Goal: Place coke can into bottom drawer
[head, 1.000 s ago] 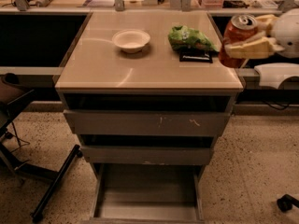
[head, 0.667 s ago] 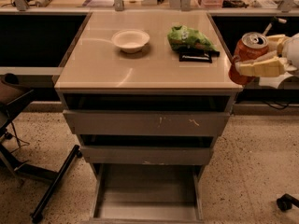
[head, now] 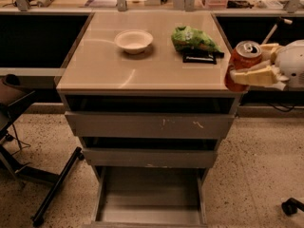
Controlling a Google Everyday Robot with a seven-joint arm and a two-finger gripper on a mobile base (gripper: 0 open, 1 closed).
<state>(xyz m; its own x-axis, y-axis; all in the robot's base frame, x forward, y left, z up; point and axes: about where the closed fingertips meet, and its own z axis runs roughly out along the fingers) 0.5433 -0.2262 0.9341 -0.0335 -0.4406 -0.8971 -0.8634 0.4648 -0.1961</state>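
Lowered since the earlier frame, the coke can [head: 241,61] hangs well above and right of the bottom drawer [head: 149,194], clamped in the gripper [head: 251,64] there. With that drawer standing open, further descent and leftward travel probably remain.

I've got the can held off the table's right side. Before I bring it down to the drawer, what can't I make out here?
Camera view, the only one:
- bottom drawer: front rim cut by the lower edge; rear floor hidden under the middle drawer.
- coke can: lower side covered by a finger of the gripper closed on it.
- arm: cut off by the right edge.
- black item: partly under the chip bag, not identifiable.
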